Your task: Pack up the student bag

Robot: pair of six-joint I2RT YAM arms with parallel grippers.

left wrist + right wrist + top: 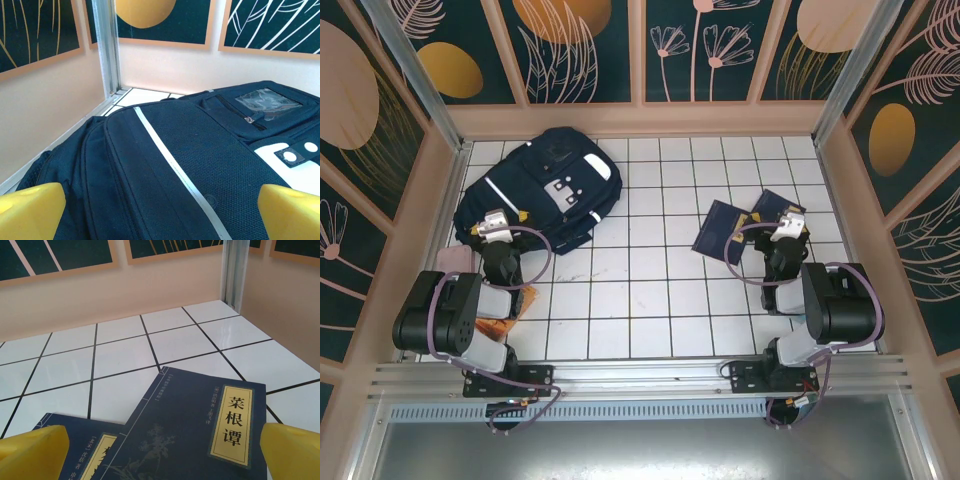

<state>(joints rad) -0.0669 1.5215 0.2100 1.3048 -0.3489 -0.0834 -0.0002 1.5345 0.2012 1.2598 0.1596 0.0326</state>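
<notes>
- Evidently the packing has hardly begun: the student bag [545, 185] lies flat on the tiled counter [650, 300] in the upper left of the top view, and nothing shows going into it.
- From the left wrist view its zips look closed and I see no open mouth. Opening it is, I judge, the first job left.
- One navy book [720, 232] and a second book [775, 207] lie on the counter at centre right of the top view, well apart from the bag and overlapping at a corner.
- The left end effector [498, 225] hovers at the bag's lower-left edge with its jaws wide. Its yellow fingertips [30, 210] frame the fabric without gripping it.
- The right end effector [787, 225] sits just over the books, spread equally wide and holding nothing.
- What is left, by my reading, is nearly everything: open the bag, carry both books across, put them inside and close up.
</notes>
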